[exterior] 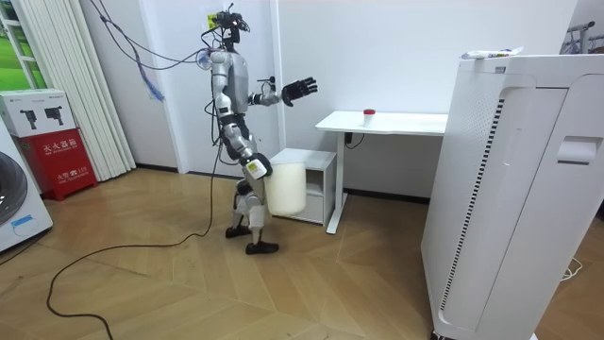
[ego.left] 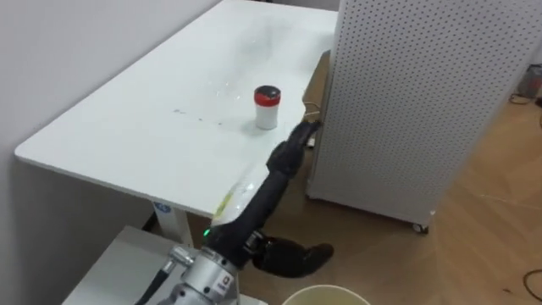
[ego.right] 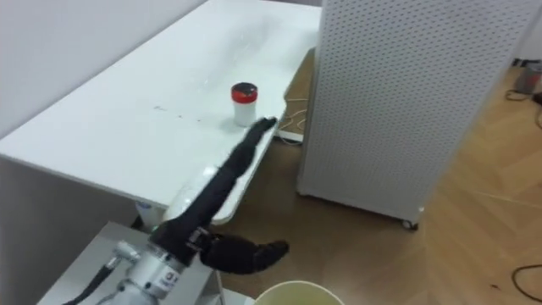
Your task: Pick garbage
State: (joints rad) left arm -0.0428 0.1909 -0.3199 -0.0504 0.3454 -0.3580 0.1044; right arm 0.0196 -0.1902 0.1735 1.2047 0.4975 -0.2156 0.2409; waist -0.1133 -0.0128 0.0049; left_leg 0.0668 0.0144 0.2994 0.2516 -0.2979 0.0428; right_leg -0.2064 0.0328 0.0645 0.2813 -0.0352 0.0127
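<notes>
The robot stands on the wood floor at the short end of the white surface [ego.left: 127,127], upright with its 2 feet set apart. Its left arm is bent at the elbow, with the forearm held out toward the surface below shoulder height. In the eye views the forearm runs up from the lower left. The left hand [ego.left: 290,152] hangs in the air at the surface's near edge, and in the room view it is just short of that end. Its fingers [ego.left: 308,130] are straight and spread, pointing over the surface. They hold nothing and touch nothing.

The garbage, a small white jar with a red lid [ego.left: 267,107], stands upright on the surface near its right-hand edge. It is just beyond the left fingertips and apart from them.

The right arm hangs bent at the robot's side, away from the surface. The right hand [exterior: 256,170] lies against the top of a white bin [exterior: 286,189] at hip level. Its fingers are closed on the rim.

A tall white perforated panel [ego.left: 406,102] stands on the floor just beside the surface's right-hand edge. A low white cabinet [exterior: 321,184] stands beside the surface's near end.
</notes>
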